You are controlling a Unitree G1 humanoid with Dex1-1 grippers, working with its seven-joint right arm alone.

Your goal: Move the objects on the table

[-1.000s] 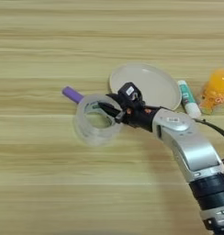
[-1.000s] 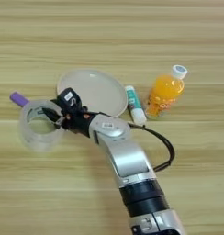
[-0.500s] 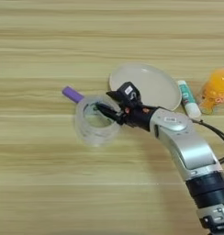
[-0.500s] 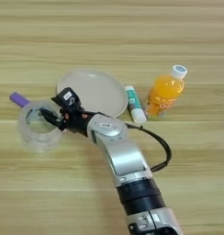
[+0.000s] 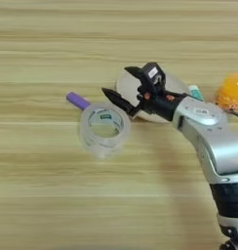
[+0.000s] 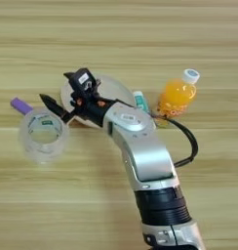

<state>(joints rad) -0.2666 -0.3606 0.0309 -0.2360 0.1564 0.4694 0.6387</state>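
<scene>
While hovering just beside the tape roll (image 5: 104, 128), hand (image 5: 122, 84) spread wide, gripping nothing. Probably releasing or lining up; next needing a clear target.

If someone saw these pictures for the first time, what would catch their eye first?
Probably the silver arm rising from the bottom edge, its end effector open just right of the clear tape roll at the table's centre-left. Next, the bright orange juice bottle standing at the right, beside the glue stick and beige plate.
</scene>
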